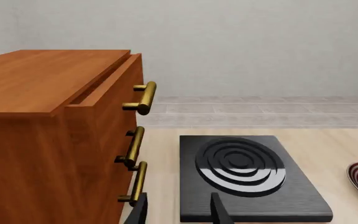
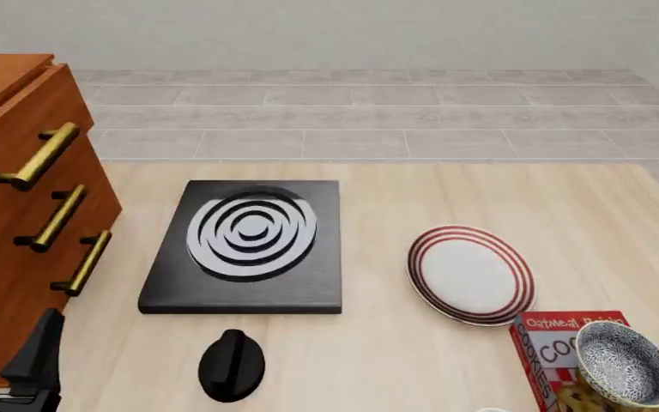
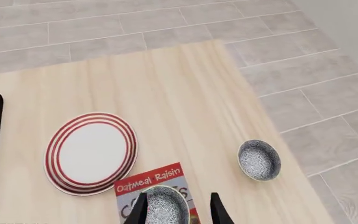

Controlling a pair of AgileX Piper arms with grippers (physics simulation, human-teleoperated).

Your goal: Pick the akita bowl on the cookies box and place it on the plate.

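Front view shows a pale wooden bench (image 2: 398,360) carrying the small round akita bowl (image 2: 625,364), speckled dark blue and white inside, which sits on the flat red cookies box (image 2: 545,342) with white "Oatmeal Raisin" lettering at the near right corner. Just beyond the box, close to its far edge, lies the round shallow white plate (image 2: 470,275) ringed in red, with nothing on it. Left of the plate, well apart from it, is a black rectangular slab (image 2: 244,249) with raised white concentric rings, and near its front edge stands a round black knob (image 2: 232,364). An orange-brown wooden drawer cabinet (image 2: 9,215) with brass bar handles fills the left side.

Only the dark fingers of the left hand (image 2: 9,352) show at the lower left, beside the cabinet; in the left wrist view this hand (image 1: 179,210) has its two fingers spread apart with nothing between them, pointing toward the black slab.

Right wrist view looks down on the right hand (image 3: 177,209), its fingers parted and holding nothing, poised above the bowl on the box, whose rim lies between the fingertips in this view. A second small speckled bowl (image 3: 260,160) rests on the bench near its right edge, apart from the box.
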